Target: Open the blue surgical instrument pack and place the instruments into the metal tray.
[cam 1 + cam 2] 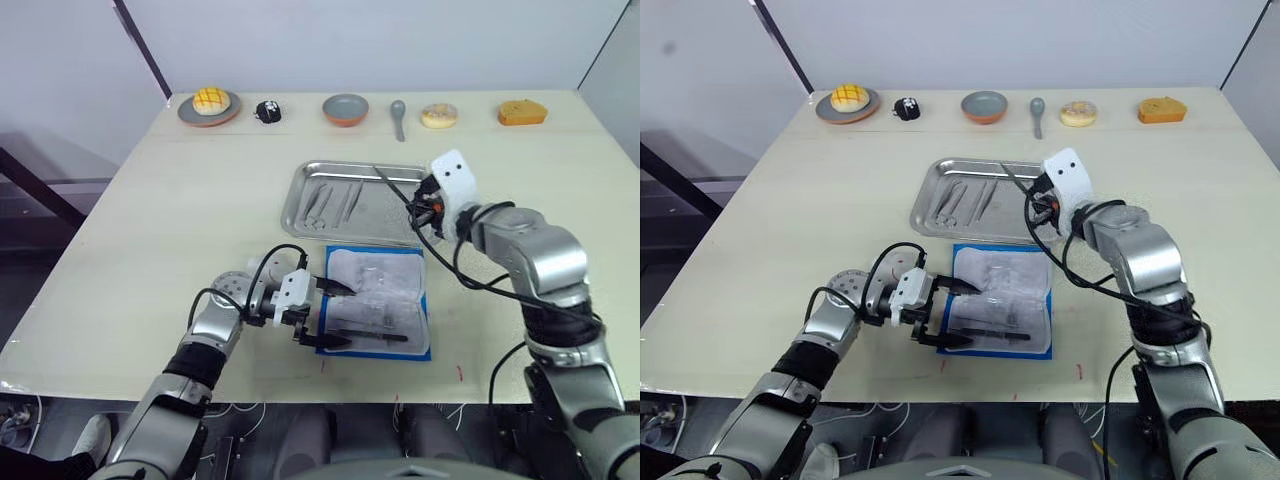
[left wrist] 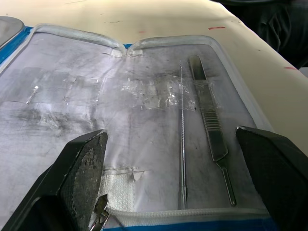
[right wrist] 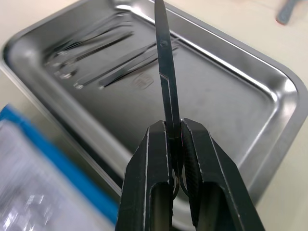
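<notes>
We find the right gripper (image 3: 174, 144) pinching a pair of scissors (image 3: 165, 72) by the handle end, blades pointing away from the fingers and out over the metal tray (image 1: 300, 190). It hangs above the tray's near right corner, so in our judgement the coming move is a short lowering into the tray's open right half. The instruments already in the tray (image 1: 333, 203) lie grouped in its left half, their long axes running roughly front to back; the held scissors lie at a slant to them and are clear of them.

The left gripper (image 1: 318, 312) is spread wide at the left edge of the open blue pack (image 1: 377, 301), which lies flat just in front of the tray, holding still. Two slim tools remain in it: a scalpel handle (image 2: 210, 137) and a thin probe (image 2: 182, 139), side by side, nearer the left arm.

Along the far edge stand a plate with a bun (image 1: 209, 104), a bowl (image 1: 345, 109), a spoon (image 1: 398, 115) and other small food items, well apart from the work. Nothing obstructs the drop.
</notes>
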`<action>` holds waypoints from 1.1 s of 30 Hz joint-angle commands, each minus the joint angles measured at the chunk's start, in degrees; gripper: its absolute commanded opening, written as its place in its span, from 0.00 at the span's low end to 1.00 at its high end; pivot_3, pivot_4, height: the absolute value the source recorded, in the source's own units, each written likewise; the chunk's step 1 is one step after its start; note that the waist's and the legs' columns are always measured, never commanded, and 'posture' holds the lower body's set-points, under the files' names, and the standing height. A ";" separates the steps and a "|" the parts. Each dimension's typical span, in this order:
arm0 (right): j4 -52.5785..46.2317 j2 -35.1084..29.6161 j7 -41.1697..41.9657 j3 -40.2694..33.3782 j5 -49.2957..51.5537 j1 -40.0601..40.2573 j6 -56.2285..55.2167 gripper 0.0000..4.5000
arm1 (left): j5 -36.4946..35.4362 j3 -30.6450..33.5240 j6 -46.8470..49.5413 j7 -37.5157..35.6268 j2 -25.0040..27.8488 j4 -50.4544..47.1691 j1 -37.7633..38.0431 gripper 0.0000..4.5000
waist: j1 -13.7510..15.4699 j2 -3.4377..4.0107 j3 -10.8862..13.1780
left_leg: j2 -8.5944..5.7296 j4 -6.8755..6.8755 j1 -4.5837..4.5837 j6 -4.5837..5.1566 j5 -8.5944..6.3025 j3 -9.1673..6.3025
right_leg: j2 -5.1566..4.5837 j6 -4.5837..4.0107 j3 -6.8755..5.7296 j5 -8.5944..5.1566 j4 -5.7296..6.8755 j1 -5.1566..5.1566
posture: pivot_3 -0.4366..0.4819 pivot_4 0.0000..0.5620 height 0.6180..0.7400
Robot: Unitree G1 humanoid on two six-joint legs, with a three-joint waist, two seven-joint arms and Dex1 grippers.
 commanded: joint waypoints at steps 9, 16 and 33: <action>20.32 12.18 -9.94 -2.30 -1.83 -7.40 -6.68 0.01 | 4.20 -2.08 2.36 2.28 -0.51 3.10 2.22 1.00 | -0.02 0.04 0.00 | -0.01 -0.02 -0.01 0.00 0.00 -0.03 | 0.00 0.00 -0.01 0.00 0.01 0.00 | 0.48 0.27 0.94; 27.53 18.50 -16.07 -8.03 -0.77 -9.22 -7.97 0.01 | 4.10 -2.08 2.65 2.33 -0.41 2.39 2.74 1.00 | -0.21 0.10 -0.03 | 0.00 -0.03 0.02 0.00 0.00 -0.06 | 0.01 0.00 0.00 0.00 0.05 -0.01 | 0.48 0.27 0.94; 32.41 19.48 -17.32 -8.20 -0.34 -10.31 -11.07 0.35 | 3.89 -2.18 3.34 2.49 -0.39 1.10 3.69 1.00 | -0.34 0.12 -0.03 | -0.01 -0.08 0.02 0.00 0.00 -0.06 | 0.01 0.00 -0.01 0.00 0.03 -0.01 | 0.48 0.27 0.94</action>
